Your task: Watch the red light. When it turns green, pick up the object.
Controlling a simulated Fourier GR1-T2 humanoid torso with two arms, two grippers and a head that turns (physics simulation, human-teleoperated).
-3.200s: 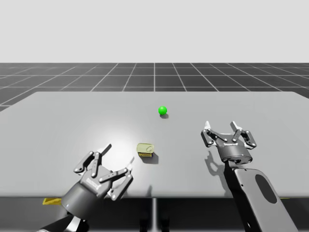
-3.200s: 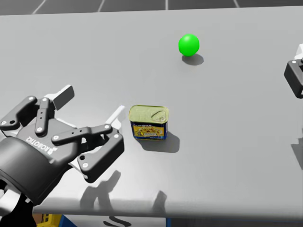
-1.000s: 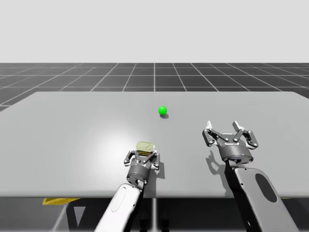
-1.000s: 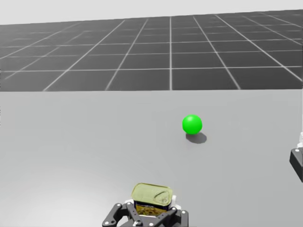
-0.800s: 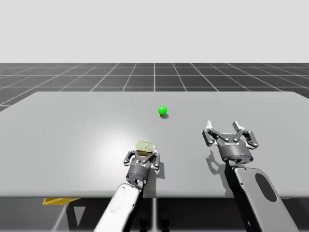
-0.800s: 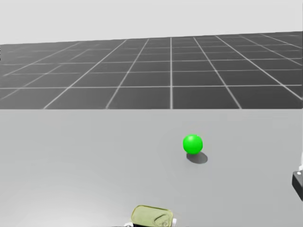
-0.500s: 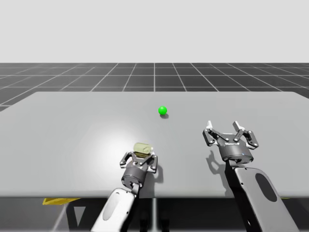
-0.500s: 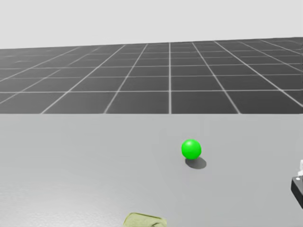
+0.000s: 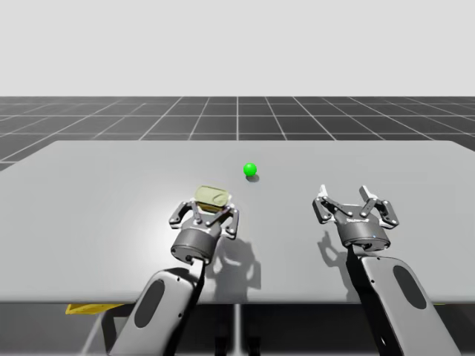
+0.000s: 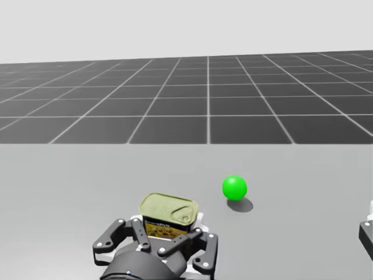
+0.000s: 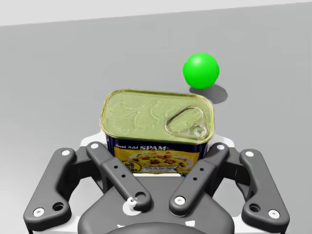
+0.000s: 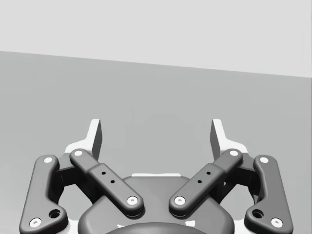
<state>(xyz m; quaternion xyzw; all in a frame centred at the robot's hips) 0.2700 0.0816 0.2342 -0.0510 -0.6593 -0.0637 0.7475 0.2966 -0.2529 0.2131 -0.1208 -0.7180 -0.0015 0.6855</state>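
My left hand (image 9: 207,213) is closed on the can (image 9: 211,196), with one finger against each side wall; in the left wrist view the can (image 11: 156,117) stands upright between the fingers, its yellow-green lid and pull tab on top and its label facing the wrist. The can looks raised off the bench (image 9: 89,193), since the hand's shadow lies on the grey top, nearer me; from the head view the can (image 10: 169,211) sits just above the hand's knuckles. The light (image 9: 250,169) is green; it rests on the bench beyond the can and a little to the right, apart from it. My right hand (image 9: 344,202) is over the bench's right side, well apart from the can; its fingers are spread wide with nothing between them.
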